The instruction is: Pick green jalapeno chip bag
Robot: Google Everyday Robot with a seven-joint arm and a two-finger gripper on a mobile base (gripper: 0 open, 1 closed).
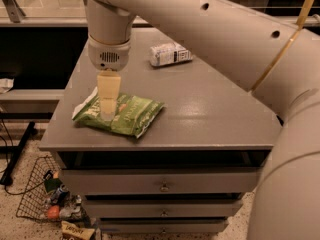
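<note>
Single arm (pixel 210 29) sweeps in from the upper right, wrist housing above the left part of the grey worktop (pixel 215 104). End effector (pixel 107 115) points straight down, with its cream tip over the left half of the green jalapeno chip bag (pixel 136 112). From this angle it reads as one pale block, so I can't tell how far open it is or whether it has hold of the bag. The tip overlaps the bag surface; actual contact unclear. Bag lies flat near the front-left corner of the worktop, long axis roughly left-right and slightly skewed, white crimped end at the left side, right end just short of the front edge. Clear plastic bottle (pixel 171 54) with a white label lies on its side toward the back, well apart from the bag. Below the worktop, stacked drawers (pixel 162 186) with small knobs. On the floor at lower left, a wire basket (pixel 27 204) with assorted items inside, and a tan snack bag (pixel 75 230) just beside it.
</note>
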